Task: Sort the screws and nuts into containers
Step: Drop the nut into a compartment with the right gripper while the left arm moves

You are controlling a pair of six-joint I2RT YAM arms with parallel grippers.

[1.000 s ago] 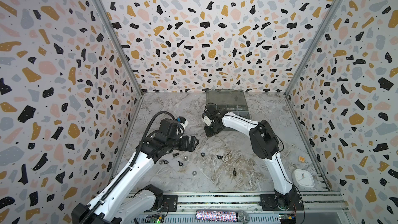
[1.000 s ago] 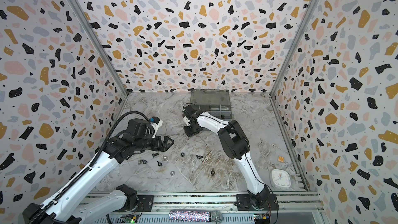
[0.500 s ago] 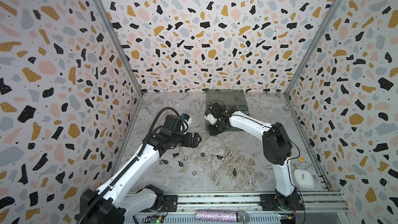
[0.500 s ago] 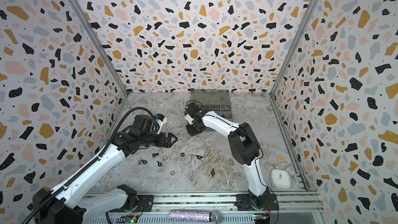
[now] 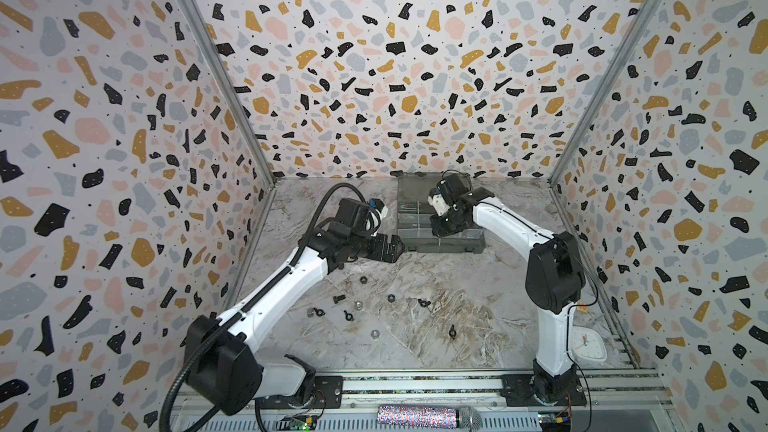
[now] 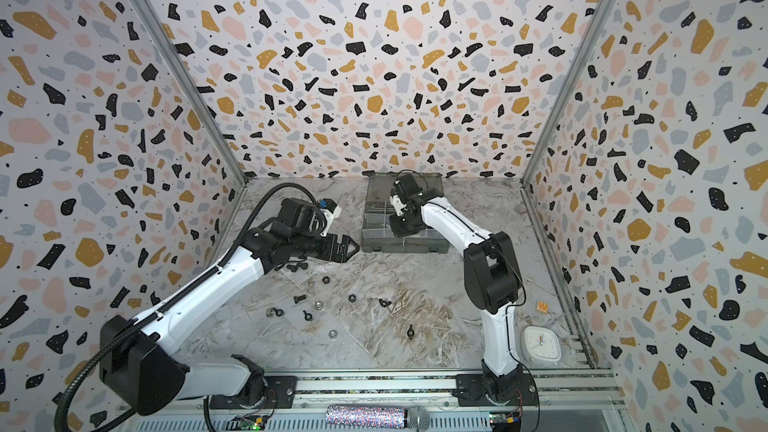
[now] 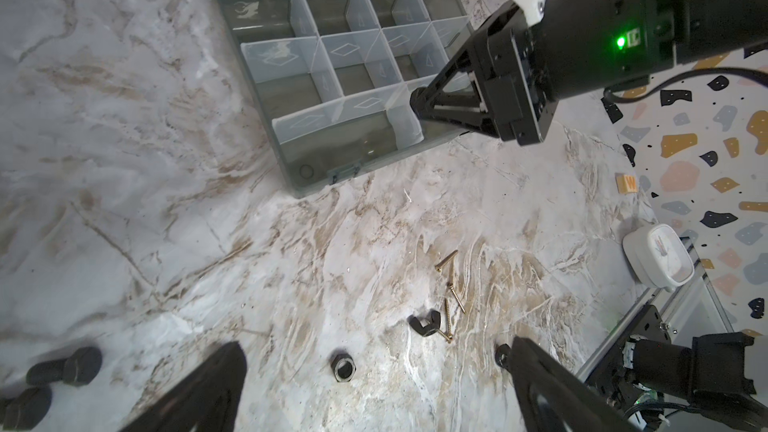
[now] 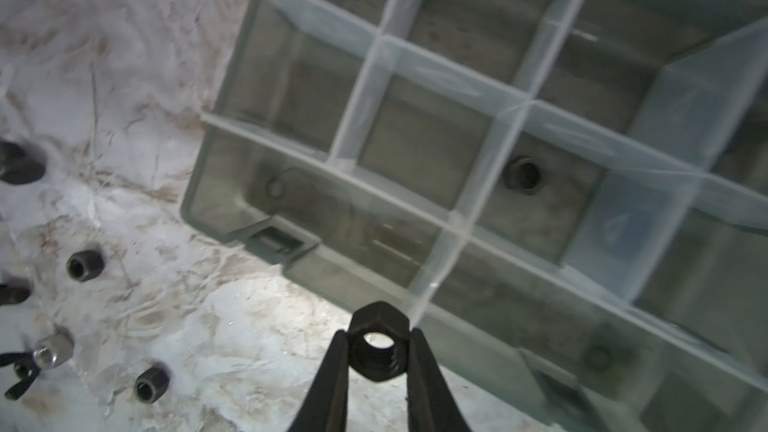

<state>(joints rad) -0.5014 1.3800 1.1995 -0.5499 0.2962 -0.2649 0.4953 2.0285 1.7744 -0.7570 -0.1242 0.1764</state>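
Right gripper (image 8: 376,336) pinching black hex nut (image 8: 374,318) over near edge of smoky-grey translucent plastic organizer box (image 5: 457,245), just right of frame centre in a top view. Left gripper (image 5: 399,246) spread wide, just left of box.

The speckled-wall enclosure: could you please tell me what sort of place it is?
Probably a robot test cell in a lab: patterned panels wall in a marble-look tabletop, the left arm and right arm stand on a metal rail at its front, and loose nuts lie near an organizer box.
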